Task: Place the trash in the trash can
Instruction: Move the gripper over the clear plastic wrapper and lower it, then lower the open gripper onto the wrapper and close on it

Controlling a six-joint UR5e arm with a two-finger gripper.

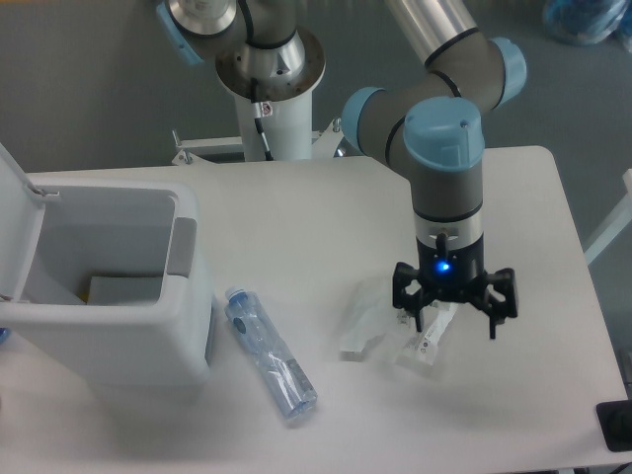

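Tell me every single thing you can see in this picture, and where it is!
trash can: one, white with a grey side panel, lid open, on the left of the table.
flat item in the can: one, pale, at the bottom; what it is cannot be told.
bottle: one, clear bluish with a blue cap, lying flat just right of the can.
wrappers: two, as far as shows, clear crumpled plastic with small labels, mid-table.
table: one, white.
blue bag: one, on the floor, top right corner.
black object: one, at the bottom right edge.
robot arm: one, silver with blue joints.
gripper: one, black, open, over the right wrapper.
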